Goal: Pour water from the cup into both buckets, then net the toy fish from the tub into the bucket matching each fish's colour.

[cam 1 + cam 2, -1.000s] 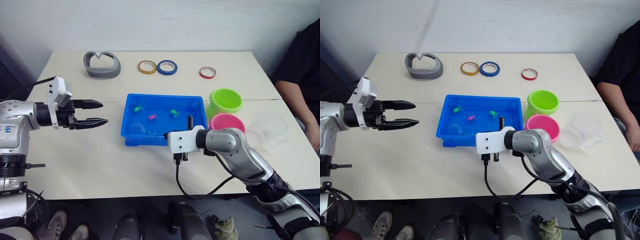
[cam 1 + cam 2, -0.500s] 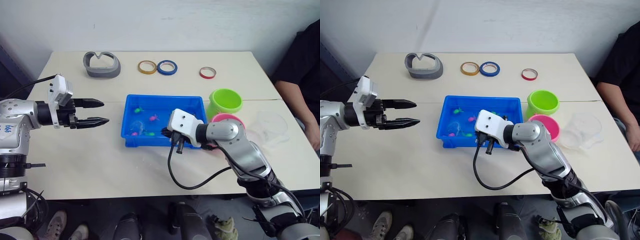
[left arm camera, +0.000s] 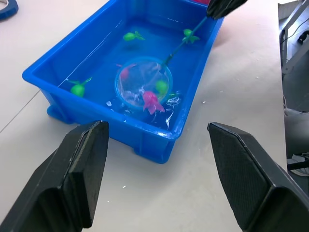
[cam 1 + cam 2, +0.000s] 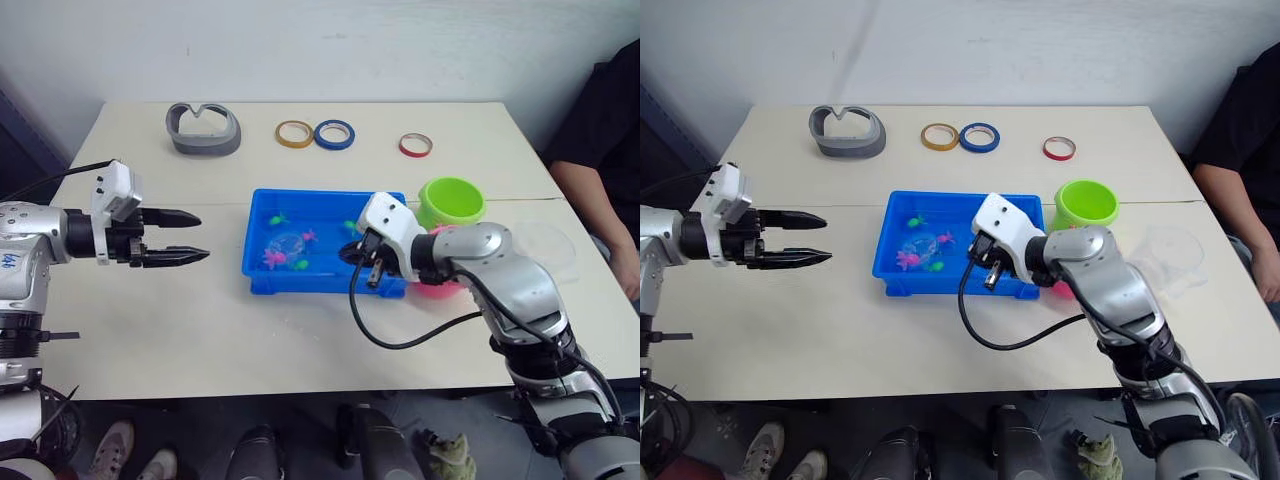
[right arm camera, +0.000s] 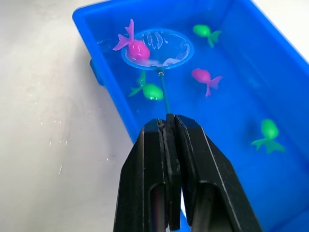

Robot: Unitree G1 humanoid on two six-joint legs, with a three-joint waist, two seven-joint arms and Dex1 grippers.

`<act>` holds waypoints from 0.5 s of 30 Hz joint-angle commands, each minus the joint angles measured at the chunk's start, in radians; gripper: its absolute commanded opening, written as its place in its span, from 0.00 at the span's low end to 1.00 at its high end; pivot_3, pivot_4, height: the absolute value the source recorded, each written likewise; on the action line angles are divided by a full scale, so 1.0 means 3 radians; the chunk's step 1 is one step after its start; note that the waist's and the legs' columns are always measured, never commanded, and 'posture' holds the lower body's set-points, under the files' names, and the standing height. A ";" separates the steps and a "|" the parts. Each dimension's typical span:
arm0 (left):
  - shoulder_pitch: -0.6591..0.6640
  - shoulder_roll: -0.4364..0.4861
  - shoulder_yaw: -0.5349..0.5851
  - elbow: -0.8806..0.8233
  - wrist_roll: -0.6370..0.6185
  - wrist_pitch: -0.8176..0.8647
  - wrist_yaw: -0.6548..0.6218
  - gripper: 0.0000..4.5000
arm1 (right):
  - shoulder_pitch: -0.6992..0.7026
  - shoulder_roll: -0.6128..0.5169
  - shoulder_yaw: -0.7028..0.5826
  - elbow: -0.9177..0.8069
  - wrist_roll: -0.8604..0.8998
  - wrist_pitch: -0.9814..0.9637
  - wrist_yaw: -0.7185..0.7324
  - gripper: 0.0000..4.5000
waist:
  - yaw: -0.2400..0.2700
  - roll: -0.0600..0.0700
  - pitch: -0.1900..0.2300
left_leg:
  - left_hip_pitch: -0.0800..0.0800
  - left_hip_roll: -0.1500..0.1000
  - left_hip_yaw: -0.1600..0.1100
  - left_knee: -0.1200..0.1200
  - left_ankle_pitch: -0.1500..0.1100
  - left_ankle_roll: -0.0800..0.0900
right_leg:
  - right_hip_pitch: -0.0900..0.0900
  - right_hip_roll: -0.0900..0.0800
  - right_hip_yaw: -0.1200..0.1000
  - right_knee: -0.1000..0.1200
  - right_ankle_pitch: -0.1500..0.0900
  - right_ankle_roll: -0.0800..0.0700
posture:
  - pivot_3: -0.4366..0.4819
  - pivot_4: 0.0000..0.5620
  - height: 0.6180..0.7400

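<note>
The blue tub holds water and several toy fish, green and pink. My right gripper is shut on the thin handle of a small round net, above the tub's right end. The net's hoop lies in the water in the tub's left part, and a pink fish sits on its rim. My left gripper hangs open over the table, left of the tub. The green bucket stands right of the tub. The pink bucket is mostly hidden behind my right arm. The clear cup is further right.
At the table's back lie a yellow tape roll, a blue one, a red one and a grey curved object. A person in black sits at the right edge. My right arm's cable loops over the table's front.
My right gripper swung from the tub's front wall up to its right end, carrying the net through the water; a pink fish now lies on the hoop. My left gripper drew back slightly leftward.
</note>
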State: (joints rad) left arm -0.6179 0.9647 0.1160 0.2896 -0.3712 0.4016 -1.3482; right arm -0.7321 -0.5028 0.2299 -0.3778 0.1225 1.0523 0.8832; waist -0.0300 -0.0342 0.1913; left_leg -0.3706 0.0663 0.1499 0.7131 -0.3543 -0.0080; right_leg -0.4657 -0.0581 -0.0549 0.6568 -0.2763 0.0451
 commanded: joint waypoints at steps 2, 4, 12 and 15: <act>-0.0049 0.0116 0.0024 0.0014 0.0030 -0.0039 -0.0057 0.80 | -0.0077 -0.0101 -0.0136 -0.0068 0.0161 0.0013 -0.0045 0.00 | 0.0000 0.0000 0.0000 | 0.0000 0.0000 0.0000 0.0000 0.0000 0.0000 | 0.0000 -0.0001 0.0000 -0.0001 0.0000 0.0000 | 0.48 0.27 0.89; -0.0064 0.0120 0.0018 0.0031 0.0042 -0.0048 -0.0064 0.80 | -0.0093 -0.0121 -0.0162 -0.0071 0.0224 0.0020 -0.0071 0.00 | -0.0003 0.0000 0.0000 | -0.0001 0.0000 0.0001 -0.0001 -0.0002 0.0003 | 0.0000 -0.0002 0.0001 -0.0002 0.0000 0.0000 | 0.48 0.27 0.89; -0.0183 0.0037 0.0011 0.0085 0.0028 -0.0084 -0.0028 0.80 | -0.0092 -0.0207 -0.0204 -0.0133 0.0402 0.0007 -0.0163 0.00 | 0.0002 0.0000 0.0000 | -0.0001 0.0000 0.0001 -0.0004 -0.0002 0.0003 | 0.0000 -0.0002 0.0000 -0.0006 0.0000 0.0000 | 0.48 0.27 0.89; -0.0249 -0.0021 0.0003 0.0100 0.0007 -0.0083 -0.0013 0.80 | -0.0068 -0.0304 -0.0319 -0.0207 0.0512 0.0043 -0.0157 0.00 | 0.0006 0.0000 0.0000 | -0.0002 0.0000 0.0000 -0.0006 -0.0002 0.0004 | 0.0000 -0.0005 -0.0001 -0.0007 0.0000 0.0000 | 0.48 0.27 0.89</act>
State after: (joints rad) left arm -0.6687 0.9583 0.1043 0.3268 -0.3554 0.3857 -1.3536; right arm -0.7351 -0.5739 0.1859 -0.3937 0.2518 1.0649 0.8380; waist -0.0283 -0.0341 0.1913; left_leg -0.3711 0.0661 0.1501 0.7110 -0.3551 -0.0064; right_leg -0.4657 -0.0597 -0.0550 0.6544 -0.2763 0.0451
